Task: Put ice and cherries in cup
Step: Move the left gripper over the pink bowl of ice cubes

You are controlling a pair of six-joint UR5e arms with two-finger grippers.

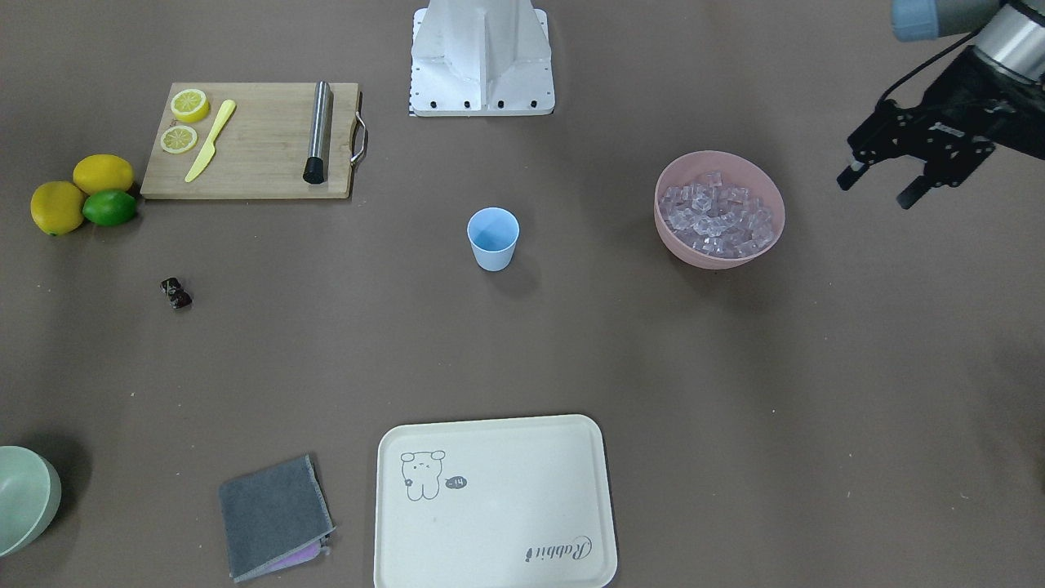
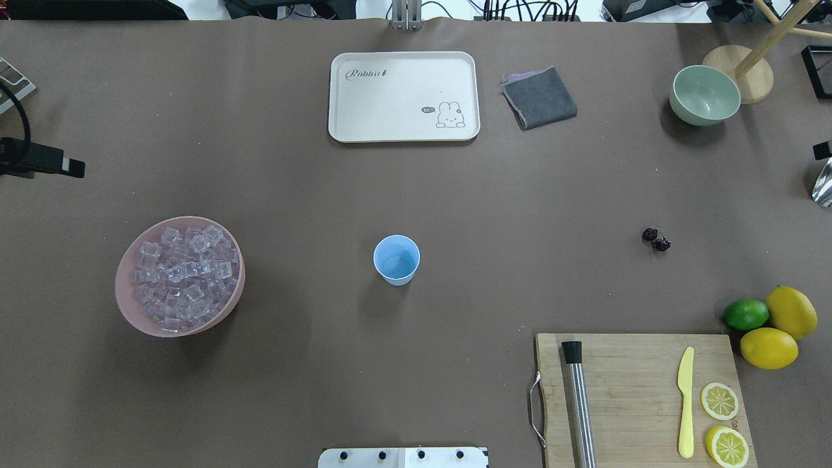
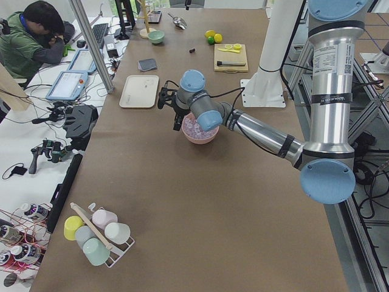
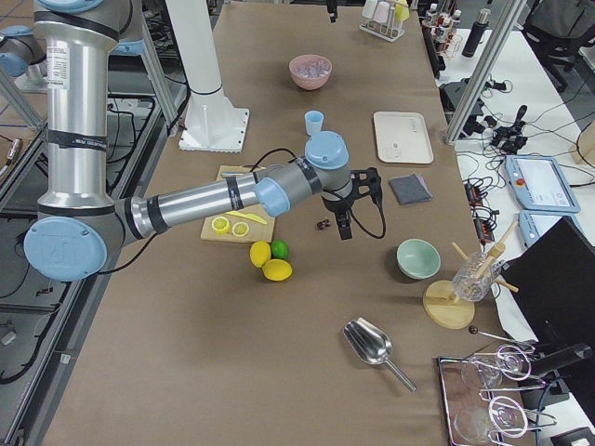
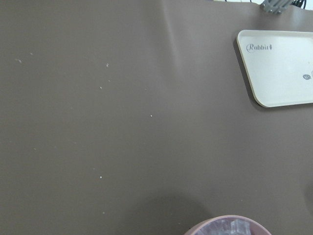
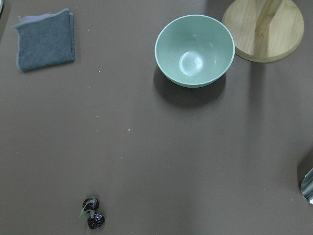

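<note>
At table (image 1: 571,343) centre, tapered plastic cup (image 1: 493,237), faceted clear ice (image 1: 718,216) — left gripper (image 1: 875,192) spread apart, right gripper (image 4: 337,223) open.

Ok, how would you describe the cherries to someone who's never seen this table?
Find the wooden cutting board at the robot's near right. Beyond it on the bare table, toward the pale green bowl, lie the cherries. They are a tiny, glossy, dark red pair, far smaller than the lemons and lime beside the board.
</note>
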